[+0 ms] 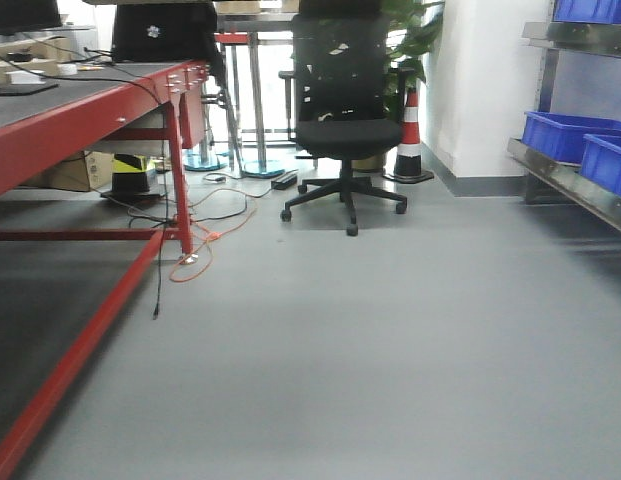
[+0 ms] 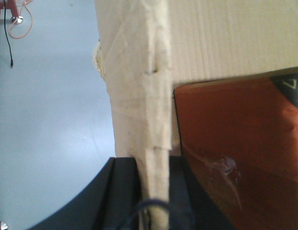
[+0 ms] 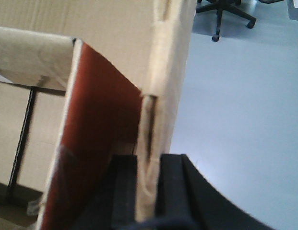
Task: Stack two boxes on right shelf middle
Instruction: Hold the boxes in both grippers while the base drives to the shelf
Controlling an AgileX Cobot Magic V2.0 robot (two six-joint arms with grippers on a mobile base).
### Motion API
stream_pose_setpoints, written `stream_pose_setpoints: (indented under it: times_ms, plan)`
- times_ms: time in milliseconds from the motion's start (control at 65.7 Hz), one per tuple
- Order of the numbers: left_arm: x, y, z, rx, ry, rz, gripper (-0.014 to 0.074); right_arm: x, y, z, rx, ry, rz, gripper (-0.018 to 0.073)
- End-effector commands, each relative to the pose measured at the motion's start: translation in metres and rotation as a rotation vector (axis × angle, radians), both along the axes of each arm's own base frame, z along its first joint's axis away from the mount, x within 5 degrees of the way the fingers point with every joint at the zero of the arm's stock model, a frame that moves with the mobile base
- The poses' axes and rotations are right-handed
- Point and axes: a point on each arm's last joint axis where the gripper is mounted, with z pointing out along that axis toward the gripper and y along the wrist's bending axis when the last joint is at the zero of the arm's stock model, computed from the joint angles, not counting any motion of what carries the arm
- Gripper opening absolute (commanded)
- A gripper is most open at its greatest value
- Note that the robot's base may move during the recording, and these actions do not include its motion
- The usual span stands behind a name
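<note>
A brown corrugated cardboard box [image 2: 225,38] fills the left wrist view. My left gripper [image 2: 151,165] is shut on its upright wall edge, black jaws on either side. The same kind of cardboard wall [image 3: 91,19] shows in the right wrist view, and my right gripper [image 3: 148,160] is shut on its thin edge. A glossy red-brown panel [image 2: 235,143] lies inside the box and also shows in the right wrist view [image 3: 96,120]. The box hangs above grey floor. The steel shelf [image 1: 565,182] stands at the right edge of the front view. Neither gripper shows there. A second box is not clearly seen.
Blue plastic bins [image 1: 560,135] sit on the steel rack. A red-framed table [image 1: 80,120] runs along the left, with loose cables [image 1: 205,235] on the floor. A black office chair [image 1: 345,110] and a striped cone [image 1: 410,140] stand ahead on grey floor [image 1: 340,350].
</note>
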Motion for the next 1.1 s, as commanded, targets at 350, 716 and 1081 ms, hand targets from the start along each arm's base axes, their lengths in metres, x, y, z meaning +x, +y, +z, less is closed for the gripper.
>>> stream_pose_setpoints:
  times_ms: [350, 716, 1081]
  plan:
    - [-0.0041, 0.003, 0.0111, -0.013, -0.075, 0.011, -0.0111, -0.0015, -0.004, 0.0099, -0.001, -0.073, -0.014, -0.0153]
    - [-0.0041, 0.003, 0.0111, -0.013, -0.075, 0.011, -0.0111, -0.0014, -0.004, 0.0101, 0.0, -0.075, -0.015, -0.0153]
    - [-0.0041, 0.003, 0.0111, -0.013, -0.075, 0.011, -0.0111, -0.0014, -0.004, 0.0101, 0.0, -0.075, -0.015, -0.0153]
